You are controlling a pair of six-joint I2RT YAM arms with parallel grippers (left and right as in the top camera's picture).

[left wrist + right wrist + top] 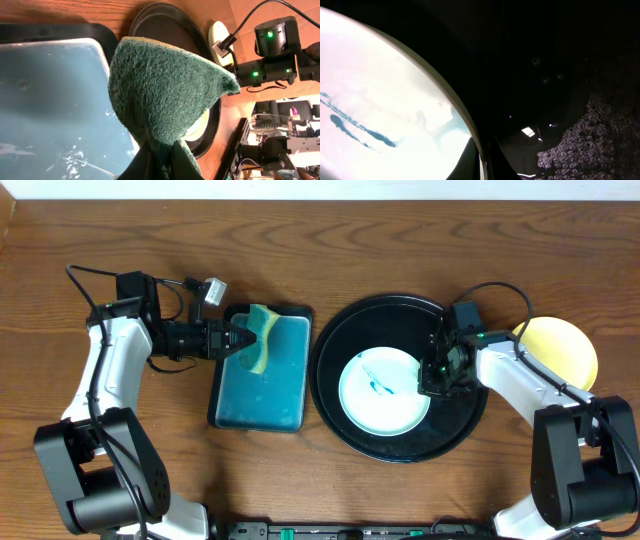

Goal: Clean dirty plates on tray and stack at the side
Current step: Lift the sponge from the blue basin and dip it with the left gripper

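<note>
over the teal basin (265, 395), my left gripper (243, 340) clamps the scouring sponge (262, 330), presumably to wet it. my right gripper (432, 375) pinches the rim of the scribbled mint-white plate (380, 395) on the black tray (335, 345), apparently steadying it for scrubbing. the yellow plate (565, 345) lies beside the tray.

The wooden table (320, 240) fills nearly the whole overhead view. Its top is dark reddish-brown with a fine grain running left to right, evenly lit, and the shadows on it are soft. Beyond the table's far edge runs 1 narrow pale strip (400, 188), too thin to tell whether it is wall or floor. In the left wrist view, past the table's edge, lies a bright, cluttered stretch of room with black frames (272, 150) and 1 small pink object (292, 107), all blurred.
</note>
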